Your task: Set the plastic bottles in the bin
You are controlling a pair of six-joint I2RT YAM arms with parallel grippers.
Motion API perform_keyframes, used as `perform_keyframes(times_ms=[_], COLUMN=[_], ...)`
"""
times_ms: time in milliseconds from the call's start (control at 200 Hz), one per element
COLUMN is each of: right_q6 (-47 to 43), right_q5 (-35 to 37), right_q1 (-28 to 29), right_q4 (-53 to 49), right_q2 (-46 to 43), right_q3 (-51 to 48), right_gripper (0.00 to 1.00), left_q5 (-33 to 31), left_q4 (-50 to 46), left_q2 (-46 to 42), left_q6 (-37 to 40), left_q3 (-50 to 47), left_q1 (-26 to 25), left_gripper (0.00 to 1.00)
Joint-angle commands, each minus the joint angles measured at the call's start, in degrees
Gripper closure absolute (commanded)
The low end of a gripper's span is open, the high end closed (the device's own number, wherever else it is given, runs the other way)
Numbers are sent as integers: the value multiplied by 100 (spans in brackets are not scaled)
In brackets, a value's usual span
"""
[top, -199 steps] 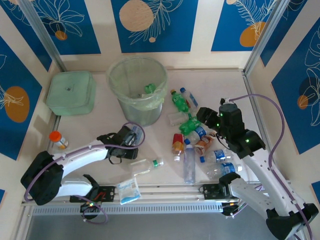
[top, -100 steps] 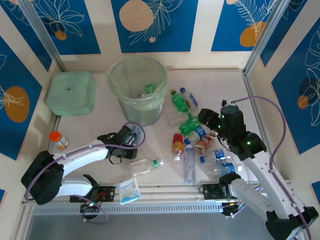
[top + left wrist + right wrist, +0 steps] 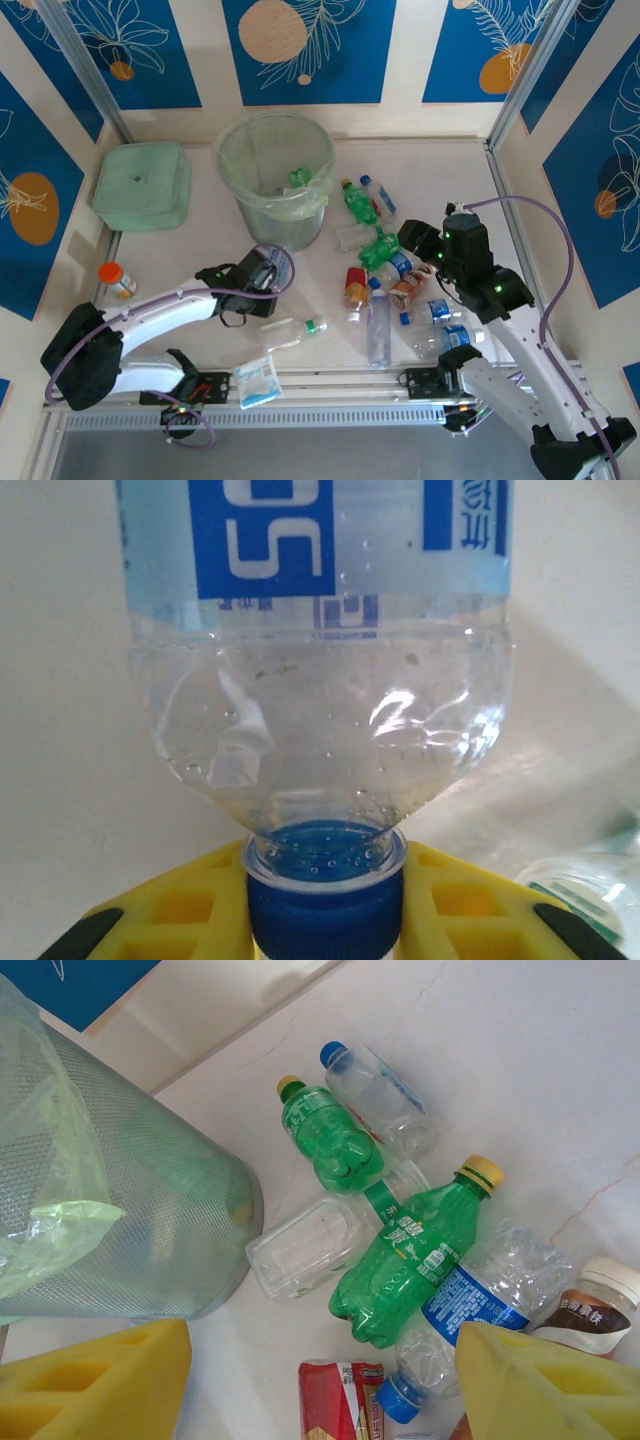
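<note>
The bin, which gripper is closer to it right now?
Left. The left gripper, holding a clear bottle, is just in front of the bin; the right gripper hovers farther right, over the bottle pile.

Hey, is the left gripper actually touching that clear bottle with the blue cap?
Touching. The left wrist view shows the clear bottle with its blue cap pinched between the yellow fingers of the left gripper, with no gap on either side.
</note>
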Motion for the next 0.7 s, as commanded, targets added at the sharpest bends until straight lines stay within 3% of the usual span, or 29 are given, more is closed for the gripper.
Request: perform_keyframes(times_ms=[0,380,695], right_q6=[68,102,307], right_q5=[-72,-84,-317], right_q1=[-27,-160,-397], right_q4=[0,-75,-27], right_q2=[-106,-227,-120], right_q3=[-71,-162,-382], right_gripper=[29,30,30], left_q5=[72,334,704], left_q4=[-223,-901,-1350], left_q2=[-230,-401,-596], left_q6=[207,808,1143], left_q3=[242,1160,2531], left_q1=[-133,-735,-974], left_gripper=[82,100,100])
